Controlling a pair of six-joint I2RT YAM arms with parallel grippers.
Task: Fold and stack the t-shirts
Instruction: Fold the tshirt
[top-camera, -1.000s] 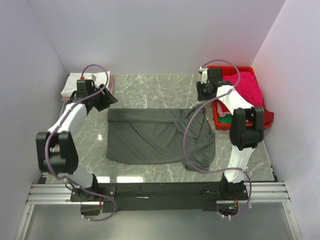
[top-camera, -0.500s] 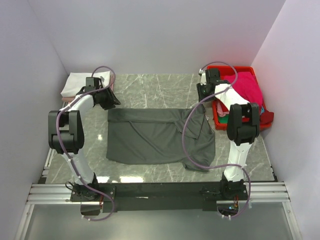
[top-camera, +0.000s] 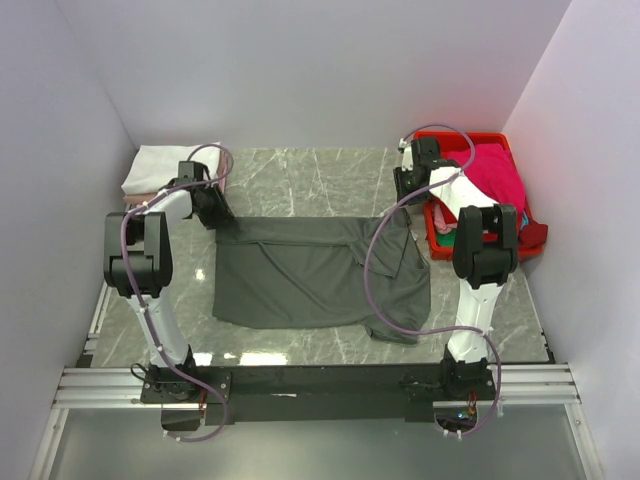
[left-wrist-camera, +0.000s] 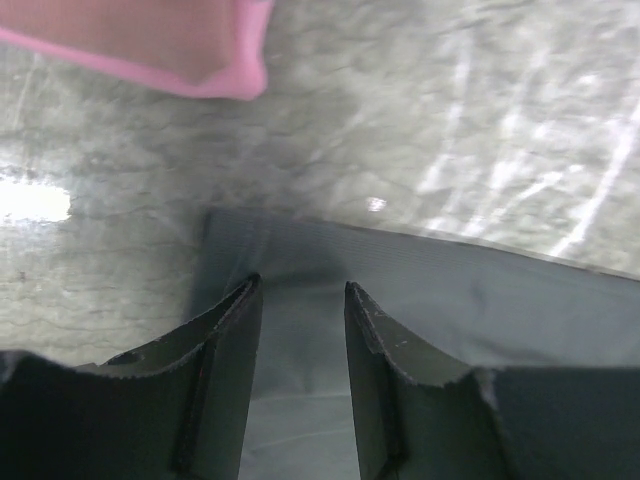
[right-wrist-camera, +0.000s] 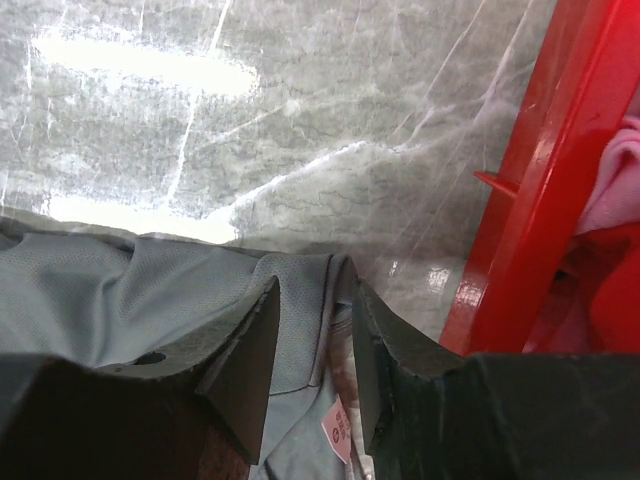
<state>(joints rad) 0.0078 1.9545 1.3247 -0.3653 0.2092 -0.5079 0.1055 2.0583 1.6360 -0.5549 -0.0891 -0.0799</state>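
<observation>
Shirt: the dark charcoal-grey short-sleeved cloth t-shirt (top-camera: 310, 275) is lying spread on the grey marble-patterned table (top-camera: 300, 170), between both arms.
Left pincer: the left gripper (left-wrist-camera: 298, 300) is hovering with its fingers apart, straddling the shirt's far-left corner.
Right pincer: the right gripper (right-wrist-camera: 315, 300) is straddling a cloth ridge by the neck label, fingers apart, beside the red plastic crate (right-wrist-camera: 540, 180).
Handling: light and limp, likely sagging and wrinkling when lifted. Pinching both far corners at the doubled hem is looking wisest.

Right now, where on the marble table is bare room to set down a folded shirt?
Bare marble lies beyond the dark charcoal-grey t-shirt, between the folded white and pink stack and the red plastic crate. A narrower strip runs along the shirt's near hem. The crate side is crowded.
</observation>
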